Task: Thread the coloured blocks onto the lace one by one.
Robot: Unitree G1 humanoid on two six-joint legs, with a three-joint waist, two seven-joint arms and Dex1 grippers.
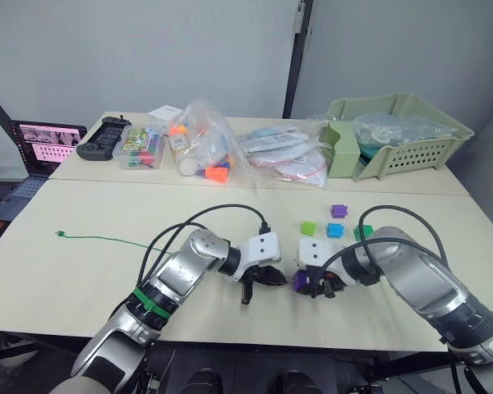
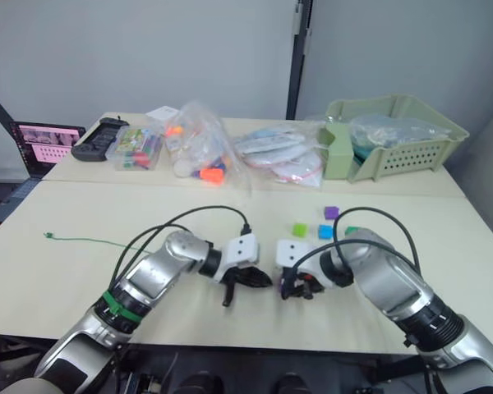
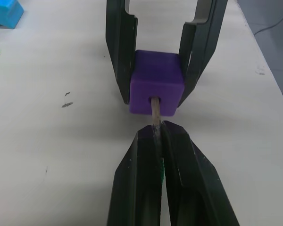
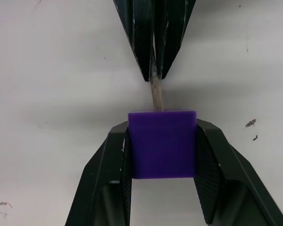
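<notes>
L gripper [image 3: 156,136] is pinched shut on the lace tip [image 3: 155,109]. R gripper [image 4: 162,143] squeezes a purple block [image 4: 162,143] near the table's front edge. Tip is just going into its hole. First block, I think; four others [image 1: 333,222] wait nearby.

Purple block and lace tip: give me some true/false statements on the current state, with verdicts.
1. The right gripper is shut on a purple block. True.
2. The left gripper holds the lace by its knotted end. False: it pinches the stiff greyish tip; the knot lies loose on the table, far to the robot's left.
3. The tip has entered the hole in the purple block. True.
4. All the other blocks are already on the lace. False: a light green block, a blue block and a second purple block sit loose on the table.
</notes>
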